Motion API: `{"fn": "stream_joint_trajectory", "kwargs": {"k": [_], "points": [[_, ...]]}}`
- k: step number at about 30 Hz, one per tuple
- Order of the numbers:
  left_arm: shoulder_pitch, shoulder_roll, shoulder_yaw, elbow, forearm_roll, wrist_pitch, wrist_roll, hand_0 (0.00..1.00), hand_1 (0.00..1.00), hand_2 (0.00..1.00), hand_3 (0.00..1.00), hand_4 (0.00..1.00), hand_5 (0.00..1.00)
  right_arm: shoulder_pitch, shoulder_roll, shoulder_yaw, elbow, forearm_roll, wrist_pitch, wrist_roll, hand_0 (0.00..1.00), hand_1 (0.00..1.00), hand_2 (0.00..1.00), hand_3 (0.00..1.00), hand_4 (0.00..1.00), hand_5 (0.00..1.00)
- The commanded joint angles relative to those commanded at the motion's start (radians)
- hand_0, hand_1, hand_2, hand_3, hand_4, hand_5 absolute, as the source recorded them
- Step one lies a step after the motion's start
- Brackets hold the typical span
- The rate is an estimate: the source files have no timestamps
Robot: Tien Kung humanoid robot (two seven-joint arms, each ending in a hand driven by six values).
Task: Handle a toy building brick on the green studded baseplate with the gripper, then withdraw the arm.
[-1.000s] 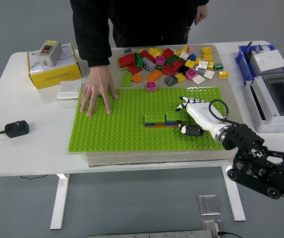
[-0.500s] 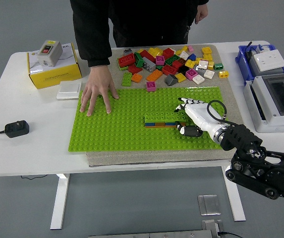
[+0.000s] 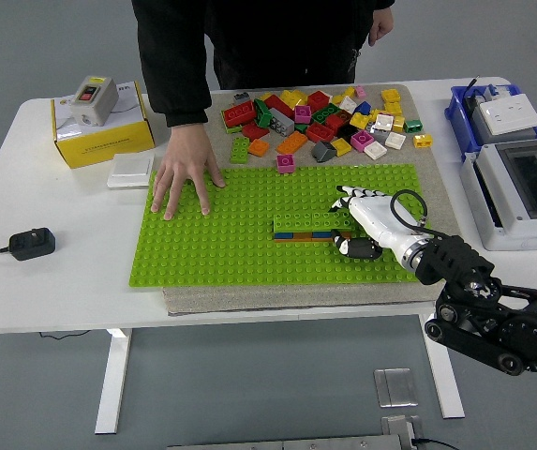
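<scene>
A: Right hand (image 3: 362, 220)?
B: White, five fingers, lying low over the right part of the green studded baseplate (image 3: 212, 258). Fingertips (image 3: 345, 200) are touching the right end of the stacked brick row (image 3: 307, 226); thumb is curling under at the near side. Can't tell whether it's actually gripping the row or just resting against it.

A: Where's the row sitting?
B: On the baseplate, right of centre. Green bricks on top, orange and blue layer under.

A: The arm?
B: Black arm (image 3: 493, 314) is coming in from the lower right corner.

A: Person?
B: Standing at the far side, one hand (image 3: 186, 178) pressing flat on the baseplate's far-left corner.

A: Rest?
B: Loose brick pile (image 3: 320, 117) lying on the mat beyond the baseplate. Yellow box (image 3: 99, 131) with a grey switch far left, black plug adapter (image 3: 31, 244) near left, blue tray (image 3: 493, 117) and grey enclosure (image 3: 521, 192) on the right.
</scene>
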Motion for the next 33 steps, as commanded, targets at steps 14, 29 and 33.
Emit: {"fn": "stream_joint_trajectory", "kwargs": {"k": [14, 29, 33], "points": [[0.003, 0.000, 0.018, 0.000, 0.000, 0.000, 0.000, 0.664, 0.657, 0.689, 0.759, 0.376, 0.732, 0.000, 0.006, -0.016, -0.007, 0.008, -0.001, 0.007, 0.919, 0.989, 0.998, 0.544, 0.497, 0.353], [0.000, 0.002, 0.029, 0.000, 0.000, -0.001, 0.000, 0.664, 0.657, 0.687, 0.759, 0.378, 0.733, 0.011, 0.008, -0.014, -0.014, 0.020, 0.001, 0.017, 0.919, 0.986, 0.998, 0.544, 0.497, 0.354], [0.000, 0.002, 0.027, 0.000, 0.000, -0.002, 0.000, 0.664, 0.656, 0.685, 0.759, 0.378, 0.735, 0.012, 0.008, -0.015, -0.014, 0.023, 0.001, 0.019, 0.919, 0.987, 0.998, 0.543, 0.497, 0.353]]}}
